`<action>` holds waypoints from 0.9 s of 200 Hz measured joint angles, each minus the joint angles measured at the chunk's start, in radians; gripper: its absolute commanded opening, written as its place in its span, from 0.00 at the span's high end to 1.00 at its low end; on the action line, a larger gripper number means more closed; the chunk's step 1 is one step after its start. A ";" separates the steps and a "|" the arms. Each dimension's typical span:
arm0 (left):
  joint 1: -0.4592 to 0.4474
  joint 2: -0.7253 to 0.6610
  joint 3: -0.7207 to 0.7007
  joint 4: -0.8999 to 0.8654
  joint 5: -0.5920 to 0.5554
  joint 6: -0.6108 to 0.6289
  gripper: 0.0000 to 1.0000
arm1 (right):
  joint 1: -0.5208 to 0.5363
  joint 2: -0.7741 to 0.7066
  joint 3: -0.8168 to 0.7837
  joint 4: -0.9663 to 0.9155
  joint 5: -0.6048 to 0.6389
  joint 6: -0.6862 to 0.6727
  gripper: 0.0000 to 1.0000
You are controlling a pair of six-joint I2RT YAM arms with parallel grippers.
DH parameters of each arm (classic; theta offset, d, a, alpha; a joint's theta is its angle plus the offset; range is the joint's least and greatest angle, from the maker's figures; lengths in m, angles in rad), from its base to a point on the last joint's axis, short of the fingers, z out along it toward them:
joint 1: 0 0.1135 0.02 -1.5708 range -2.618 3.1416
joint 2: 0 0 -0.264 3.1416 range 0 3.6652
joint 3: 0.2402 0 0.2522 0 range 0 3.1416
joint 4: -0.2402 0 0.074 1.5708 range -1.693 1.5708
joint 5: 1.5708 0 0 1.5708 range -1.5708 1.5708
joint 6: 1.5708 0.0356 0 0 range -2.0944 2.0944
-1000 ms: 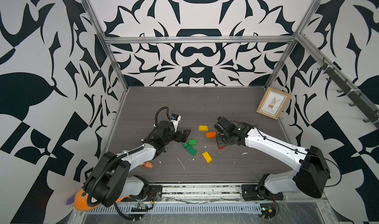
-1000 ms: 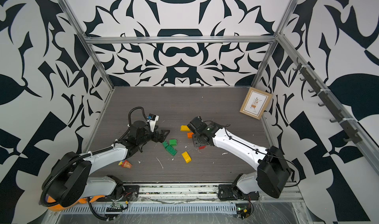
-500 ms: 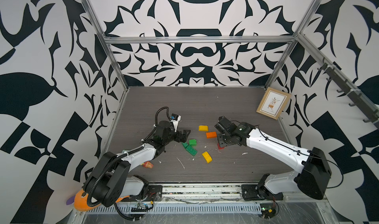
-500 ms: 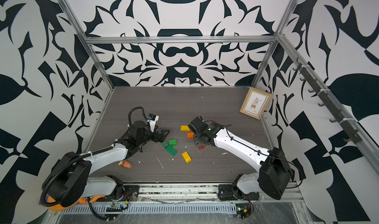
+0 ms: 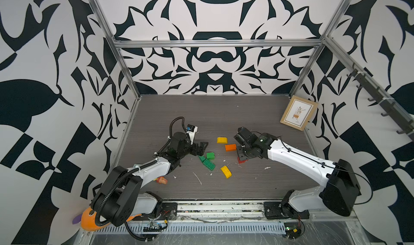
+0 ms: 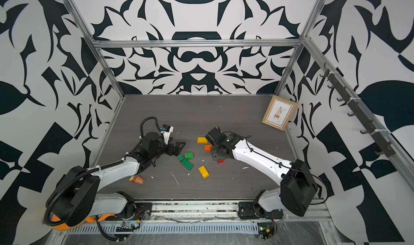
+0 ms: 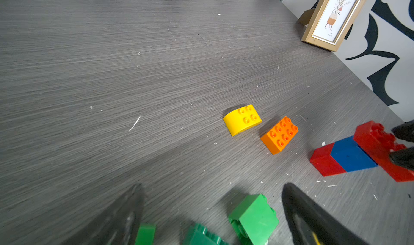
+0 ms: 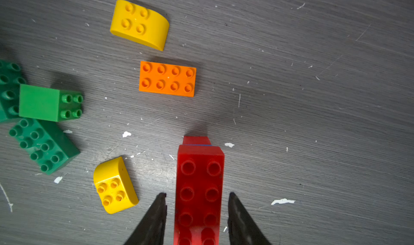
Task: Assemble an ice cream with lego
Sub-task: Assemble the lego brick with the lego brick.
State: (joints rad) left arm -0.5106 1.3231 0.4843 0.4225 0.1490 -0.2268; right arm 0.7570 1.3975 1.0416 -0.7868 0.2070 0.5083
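Lego bricks lie loose mid-table. A stack of red and blue bricks stands upright, and its long red brick sits between the fingers of my right gripper. That gripper is open, with a small gap on each side of the brick. Beside the stack are an orange brick, a yellow dome and a second yellow dome. My left gripper stands wide open and low over a green square brick and dark green bricks, gripping none of them.
A framed picture leans against the right wall at the back. A crumpled orange-red wrapper lies beside the left arm. An orange plush toy sits off the table's front left corner. White scraps dot the grey table.
The right wrist has shifted slightly over the red and blue stack. The left arm and the loose bricks have not moved.
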 measured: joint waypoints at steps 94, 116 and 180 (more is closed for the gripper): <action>0.000 0.000 0.000 -0.001 0.000 0.001 0.01 | -0.010 0.018 -0.003 0.008 -0.006 -0.008 0.57; 0.000 0.000 0.000 -0.001 0.000 0.002 0.01 | -0.009 0.020 -0.003 0.011 -0.006 -0.010 0.56; 0.000 0.000 0.000 -0.003 0.000 0.008 0.01 | -0.010 0.020 -0.003 0.014 -0.008 -0.011 0.54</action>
State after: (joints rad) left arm -0.5106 1.3231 0.4843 0.4198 0.1490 -0.2188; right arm 0.7475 1.4174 1.0382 -0.7727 0.1986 0.4976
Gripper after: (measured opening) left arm 0.993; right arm 0.446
